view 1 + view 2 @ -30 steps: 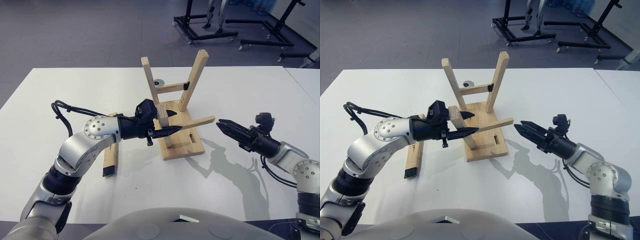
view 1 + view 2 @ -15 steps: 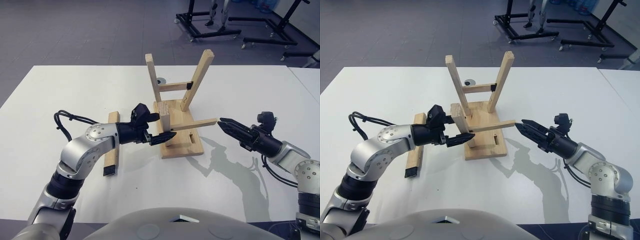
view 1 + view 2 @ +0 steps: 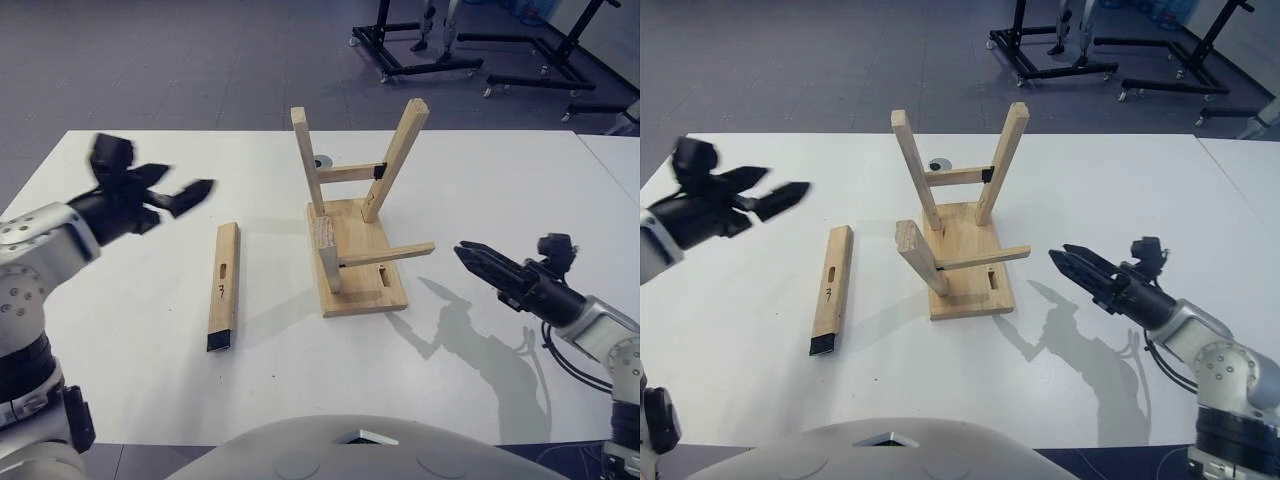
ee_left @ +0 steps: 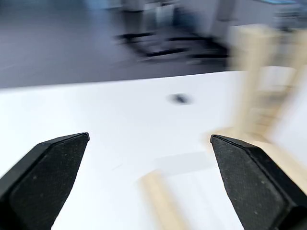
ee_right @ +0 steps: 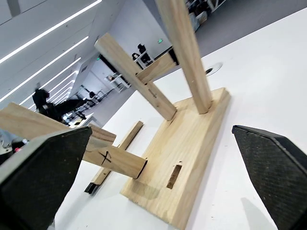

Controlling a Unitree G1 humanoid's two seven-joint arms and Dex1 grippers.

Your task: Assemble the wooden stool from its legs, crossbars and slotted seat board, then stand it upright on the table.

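Note:
The slotted seat board (image 3: 362, 268) lies flat on the white table, legs pointing up. Two back legs (image 3: 305, 160) (image 3: 399, 158) stand in it, joined by a crossbar (image 3: 350, 173). A shorter-looking front leg (image 3: 325, 252) leans in the board with a crossbar (image 3: 386, 254) sticking out towards the right. One loose leg (image 3: 224, 285) lies on the table left of the board. My left gripper (image 3: 172, 195) hangs open above the table's left part, far from the stool. My right gripper (image 3: 478, 261) is open and empty, just right of the crossbar's free end.
A small grey disc (image 3: 320, 163) lies on the table behind the stool. Black wheeled stands (image 3: 430, 55) are on the floor beyond the far edge. Another white table edge (image 3: 620, 150) shows at the right.
My left gripper has left the front leg and swung far to the left and up, open. The front leg and its crossbar stay in the board. My right gripper has drawn back slightly.

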